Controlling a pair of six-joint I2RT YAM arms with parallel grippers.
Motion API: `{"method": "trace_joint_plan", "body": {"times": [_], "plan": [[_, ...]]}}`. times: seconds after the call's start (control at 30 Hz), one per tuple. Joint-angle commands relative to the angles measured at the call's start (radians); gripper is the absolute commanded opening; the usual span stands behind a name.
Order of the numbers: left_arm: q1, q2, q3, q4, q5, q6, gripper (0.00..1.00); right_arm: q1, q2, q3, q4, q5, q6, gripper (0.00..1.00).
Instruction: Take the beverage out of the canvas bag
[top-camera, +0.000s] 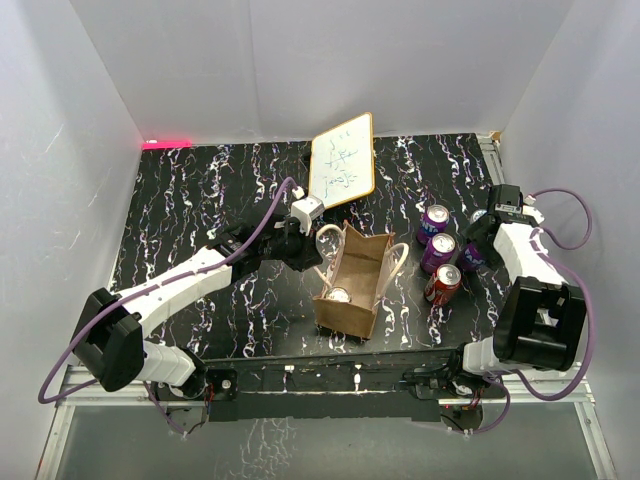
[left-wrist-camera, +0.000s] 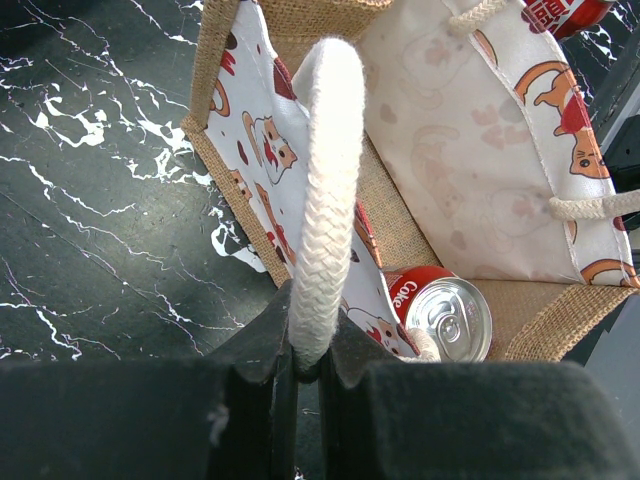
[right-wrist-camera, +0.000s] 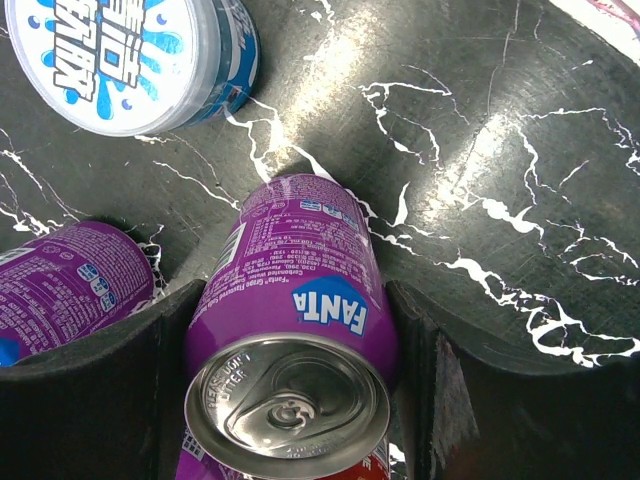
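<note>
Boxy jute canvas bag (top-camera: 346, 314) with a cat-print lining, upright at the near centre of the black marbled table (top-camera: 200, 200). Left gripper (left-wrist-camera: 308, 365): fingers clamped on one braided white rope handle (left-wrist-camera: 325, 200). A red aluminium cola can (left-wrist-camera: 450, 315) stands inside the bag. Right gripper (right-wrist-camera: 295, 300): fingers apart, flanking an upright purple Fanta can (right-wrist-camera: 295, 300) right of the bag; whether they press on it cannot be told.
</note>
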Motion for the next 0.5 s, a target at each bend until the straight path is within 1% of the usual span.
{"method": "trace_joint_plan", "body": {"times": [0.0,0.1,0.13,0.2,0.3,0.47], "plan": [[0.0,-0.024,0.026,-0.02,0.009,0.008,0.0,0.017,0.006,0.016,0.098,0.004,-0.004,0.17],[0.001,-0.026,0.027,-0.02,0.009,0.008,0.0,0.022,0.024,0.015,0.095,0.002,-0.007,0.19],[0.0,-0.026,0.026,-0.02,0.009,0.008,0.0,0.022,0.027,0.015,0.094,0.006,-0.006,0.22],[0.0,-0.026,0.026,-0.02,0.009,0.009,0.0,0.023,0.029,0.012,0.098,0.005,-0.005,0.32],[0.0,-0.029,0.025,-0.02,0.007,0.008,0.0,0.024,0.027,0.007,0.108,-0.014,-0.01,0.44],[0.0,-0.032,0.025,-0.02,0.007,0.008,0.0,0.024,0.013,0.012,0.095,-0.014,-0.015,0.56]]}}
